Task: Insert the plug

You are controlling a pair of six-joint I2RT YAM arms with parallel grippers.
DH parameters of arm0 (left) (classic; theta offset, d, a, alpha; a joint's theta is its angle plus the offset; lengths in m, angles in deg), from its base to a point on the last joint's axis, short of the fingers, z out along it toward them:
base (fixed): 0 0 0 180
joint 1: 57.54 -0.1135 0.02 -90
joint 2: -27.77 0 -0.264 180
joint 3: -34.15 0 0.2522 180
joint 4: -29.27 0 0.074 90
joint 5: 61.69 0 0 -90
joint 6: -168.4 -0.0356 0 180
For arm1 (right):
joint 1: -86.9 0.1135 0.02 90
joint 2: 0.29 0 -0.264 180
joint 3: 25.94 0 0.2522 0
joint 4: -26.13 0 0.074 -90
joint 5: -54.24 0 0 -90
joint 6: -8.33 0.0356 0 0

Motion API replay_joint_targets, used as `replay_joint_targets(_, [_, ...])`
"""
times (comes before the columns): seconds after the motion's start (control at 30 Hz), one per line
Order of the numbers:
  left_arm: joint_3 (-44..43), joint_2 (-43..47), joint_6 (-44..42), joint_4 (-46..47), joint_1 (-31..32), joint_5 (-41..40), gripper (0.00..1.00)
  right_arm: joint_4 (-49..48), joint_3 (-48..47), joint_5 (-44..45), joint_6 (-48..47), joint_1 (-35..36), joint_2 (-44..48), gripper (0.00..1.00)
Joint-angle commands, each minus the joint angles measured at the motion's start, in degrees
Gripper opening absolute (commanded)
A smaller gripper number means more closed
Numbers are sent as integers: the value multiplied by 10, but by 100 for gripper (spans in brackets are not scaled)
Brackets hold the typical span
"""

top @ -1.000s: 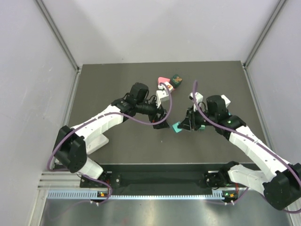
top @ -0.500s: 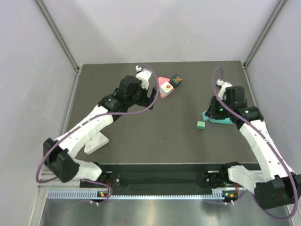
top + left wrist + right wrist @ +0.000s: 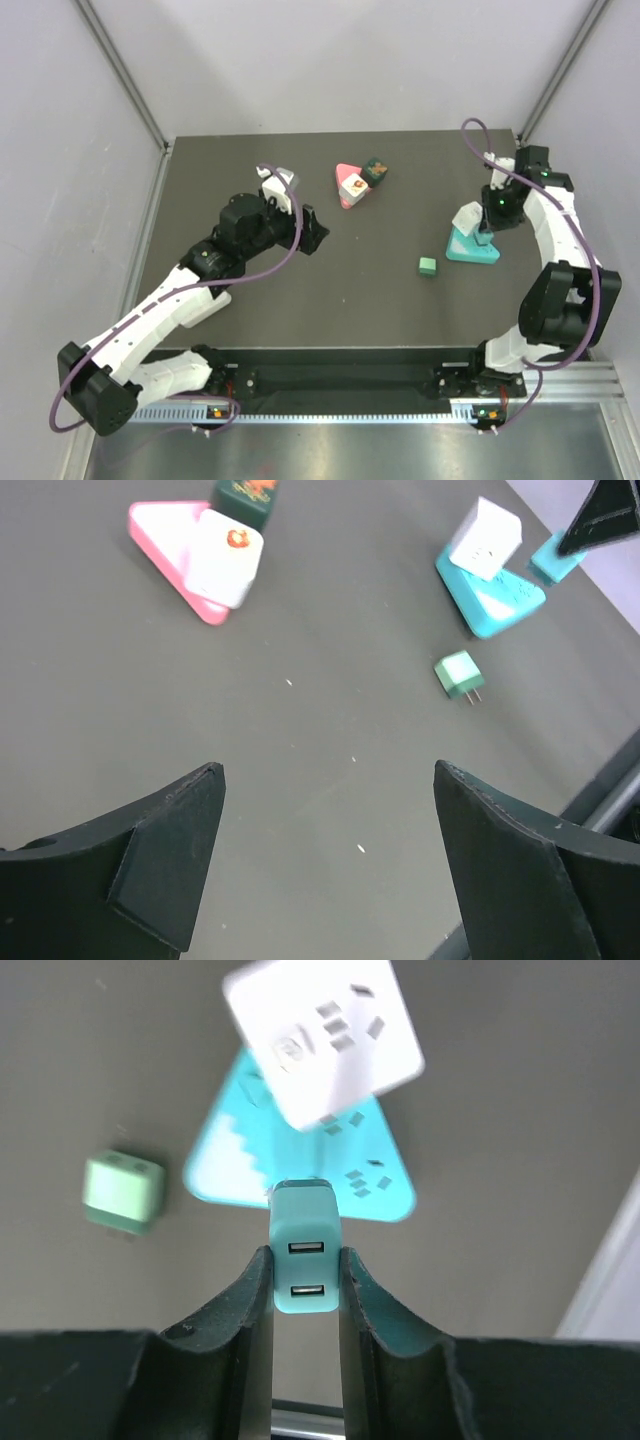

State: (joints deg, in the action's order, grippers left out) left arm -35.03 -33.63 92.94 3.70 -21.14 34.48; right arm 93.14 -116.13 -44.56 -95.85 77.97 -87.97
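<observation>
Teal plastic filled the gap between the right jaws. They were clamped on the flat sides of a small teal plug block (image 3: 307, 1222), its two USB ports facing the wrist camera. Its prongs were hidden on the far face and presumably pointed down toward the surface. Gripping the sides left the pronged end free, which an insertion needs.

Just beyond the plug, a teal triangular socket board (image 3: 385, 1188) lay flat on the dark grey matte surface (image 3: 350, 300). A white square socket cube (image 3: 320, 1035) sat on its far part and looked tilted in this view. Whether the cube was plugged in or merely resting there I could not tell. The plug hovered in line with the board's near edge, apart from it as far as I could judge, probably to line up with the sockets there. Left of the board and apart from it, a small pale green plug (image 3: 123, 1192) lay loose on the surface.

The left jaws stood wide apart with nothing between them. They hung above bare surface well away from the teal board, apparently parked clear of the work. Beyond them sat a pink triangular board (image 3: 165, 525) carrying another white cube (image 3: 228, 568), with a dark green block (image 3: 245, 492) just beside its far side.
</observation>
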Motion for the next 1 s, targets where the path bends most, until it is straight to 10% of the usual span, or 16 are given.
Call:
replay_joint_targets(0.0, [7,17,-10,25,37,-9,89,22,18,-41,-123,-21,52,0])
replay_joint_targets(0.97, [-6,-59,-41,22,69,-39,88,19,-38,-124,-323,-108,-52,0])
